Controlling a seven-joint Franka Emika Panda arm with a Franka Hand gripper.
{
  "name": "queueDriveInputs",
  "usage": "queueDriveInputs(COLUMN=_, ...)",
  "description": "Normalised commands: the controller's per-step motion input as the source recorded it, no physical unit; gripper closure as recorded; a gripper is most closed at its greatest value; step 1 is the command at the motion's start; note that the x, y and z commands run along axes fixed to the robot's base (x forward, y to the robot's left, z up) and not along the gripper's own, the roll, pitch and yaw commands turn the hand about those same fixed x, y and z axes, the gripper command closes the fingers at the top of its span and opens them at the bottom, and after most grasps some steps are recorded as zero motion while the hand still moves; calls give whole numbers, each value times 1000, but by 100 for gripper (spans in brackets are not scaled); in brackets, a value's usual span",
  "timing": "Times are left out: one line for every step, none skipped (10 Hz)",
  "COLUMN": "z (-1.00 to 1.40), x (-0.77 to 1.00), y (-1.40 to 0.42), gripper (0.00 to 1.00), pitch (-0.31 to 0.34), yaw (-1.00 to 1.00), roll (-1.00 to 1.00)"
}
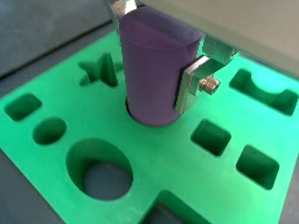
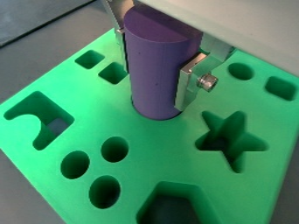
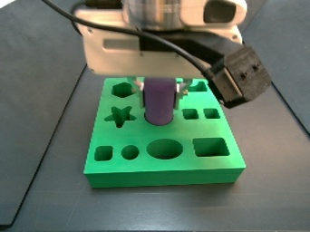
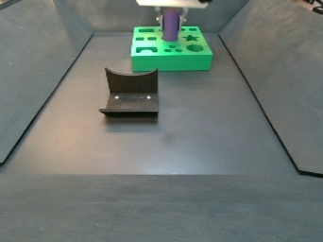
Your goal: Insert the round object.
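The round object is a purple matte cylinder peg (image 1: 156,74), upright between my gripper's silver fingers (image 1: 194,80). My gripper (image 1: 156,61) is shut on it. The peg's lower end sits in a round hole in the middle of the green block (image 1: 176,166). Both wrist views show this; the peg (image 2: 156,74) and the green block (image 2: 59,149) show in the second one too. In a side view the peg (image 3: 159,101) stands on the block (image 3: 164,168) under my gripper (image 3: 159,91). In a side view the block (image 4: 175,57) is far off, the peg (image 4: 168,25) over it.
The green block has other cut-outs: a star (image 2: 228,136), a large round hole (image 1: 103,171), small round holes (image 2: 114,149), squares (image 1: 212,137) and an arch (image 1: 267,90). A dark fixture (image 4: 128,93) stands on the dark floor, apart from the block.
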Motion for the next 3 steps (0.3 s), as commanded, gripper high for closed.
queueDriveInputs(z=-1000, x=320, y=-149, gripper=100, pitch=-30, yaw=0, roll=20)
queueDriveInputs(z=-1000, x=234, y=-111, gripper=100, pitch=-79, yaw=-3, roll=0)
queueDriveInputs(z=-449, x=71, y=0, gripper=100, pitch=-51, yaw=-11, roll=-111)
